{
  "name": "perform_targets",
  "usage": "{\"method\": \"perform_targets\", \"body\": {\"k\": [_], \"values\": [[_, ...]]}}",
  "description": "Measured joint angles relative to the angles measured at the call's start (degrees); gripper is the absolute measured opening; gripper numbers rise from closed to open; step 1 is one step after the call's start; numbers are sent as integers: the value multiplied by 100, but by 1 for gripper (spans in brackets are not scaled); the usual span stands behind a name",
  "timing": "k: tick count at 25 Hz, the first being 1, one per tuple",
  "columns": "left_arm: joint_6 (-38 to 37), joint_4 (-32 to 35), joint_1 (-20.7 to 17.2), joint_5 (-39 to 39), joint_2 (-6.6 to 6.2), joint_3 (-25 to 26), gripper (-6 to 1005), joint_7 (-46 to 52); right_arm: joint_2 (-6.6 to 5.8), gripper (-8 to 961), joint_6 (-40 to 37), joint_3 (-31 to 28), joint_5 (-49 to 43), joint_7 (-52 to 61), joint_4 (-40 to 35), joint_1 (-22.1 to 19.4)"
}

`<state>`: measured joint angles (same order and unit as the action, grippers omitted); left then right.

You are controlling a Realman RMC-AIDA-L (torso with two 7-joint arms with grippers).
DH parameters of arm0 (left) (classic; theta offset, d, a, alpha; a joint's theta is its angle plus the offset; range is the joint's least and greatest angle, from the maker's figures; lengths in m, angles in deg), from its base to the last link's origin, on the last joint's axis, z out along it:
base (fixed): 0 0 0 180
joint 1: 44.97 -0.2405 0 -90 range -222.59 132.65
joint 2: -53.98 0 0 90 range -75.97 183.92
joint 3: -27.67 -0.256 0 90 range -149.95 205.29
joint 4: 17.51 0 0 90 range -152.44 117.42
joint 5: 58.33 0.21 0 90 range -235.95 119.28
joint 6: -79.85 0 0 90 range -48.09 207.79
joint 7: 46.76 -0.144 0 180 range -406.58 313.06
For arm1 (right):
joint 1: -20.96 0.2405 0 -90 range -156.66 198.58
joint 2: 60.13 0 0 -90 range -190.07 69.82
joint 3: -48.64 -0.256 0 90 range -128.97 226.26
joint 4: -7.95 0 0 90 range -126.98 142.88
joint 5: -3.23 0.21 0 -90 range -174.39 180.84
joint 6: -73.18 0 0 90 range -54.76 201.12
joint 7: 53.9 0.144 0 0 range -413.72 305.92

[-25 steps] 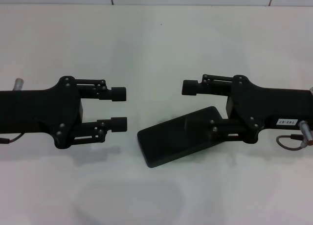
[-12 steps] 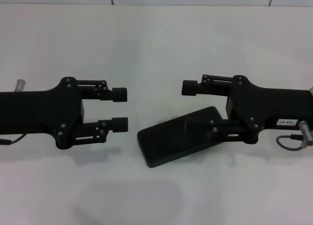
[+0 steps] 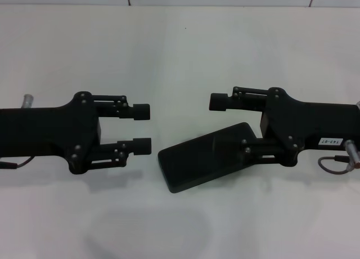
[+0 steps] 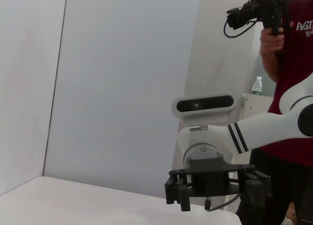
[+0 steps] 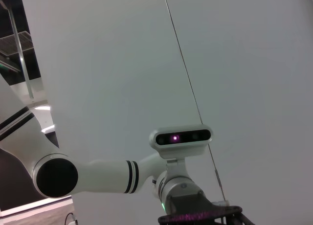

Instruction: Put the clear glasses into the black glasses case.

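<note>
- Now both arms lie nearly level over the white surface [image 3: 180, 50], reaching in from either side with their fingertips facing each other.
- Left hand [image 3: 142, 128] comes in from the left; its two fingers are parted only part way with nothing between them, and they point to the right.
- Right hand [image 3: 225, 124] comes in from the right, pointing left. Its far finger stands clear above the surface, while the near finger lies over the case, so its fingers are parted too and pinch nothing that can be seen.
- Black glasses case [image 3: 202, 156] lies closed and flat on the surface, its long axis slanted: the near-left end points toward the robot, the far-right end runs up under the right hand.
- It sits just right of the left hand's near fingertip, apart from it, and partly beneath the right hand's near finger; whether that finger touches it cannot be told.
- Clear glasses [image 3: 149, 231] cannot be seen; only a faint shadow shows near the bottom edge, in front of both hands.
</note>
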<state>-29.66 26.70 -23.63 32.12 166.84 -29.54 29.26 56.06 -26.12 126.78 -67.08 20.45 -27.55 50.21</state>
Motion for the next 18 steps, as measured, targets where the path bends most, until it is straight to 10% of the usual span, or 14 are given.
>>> {"method": "perform_targets", "body": {"k": [18], "values": [[7,-134,43,60,16,0,558,-138,0,719,-21,0,0,-31,0,40]]}}
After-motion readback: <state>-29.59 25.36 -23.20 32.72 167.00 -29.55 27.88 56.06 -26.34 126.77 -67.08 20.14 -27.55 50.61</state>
